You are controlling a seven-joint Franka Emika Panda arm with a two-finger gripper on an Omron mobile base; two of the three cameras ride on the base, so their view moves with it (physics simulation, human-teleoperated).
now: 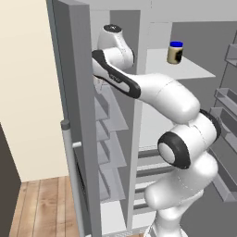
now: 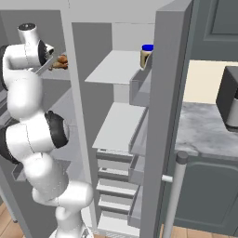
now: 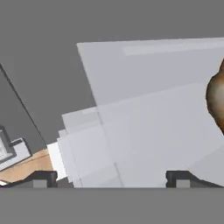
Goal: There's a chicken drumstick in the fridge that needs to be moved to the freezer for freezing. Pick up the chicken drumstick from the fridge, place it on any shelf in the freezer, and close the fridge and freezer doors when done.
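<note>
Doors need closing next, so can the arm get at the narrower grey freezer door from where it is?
Probably yes: the open freezer door stands right beside the white arm, nothing between, and the open end effector holds nothing.

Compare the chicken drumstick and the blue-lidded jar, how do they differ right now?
The chicken drumstick is brown and lumpy; the blue-lidded jar is smooth, tan and capped in blue. The drumstick lies on a narrow freezer shelf; the jar stands upright on a broad fridge shelf. Both sit at about the same height.
</note>
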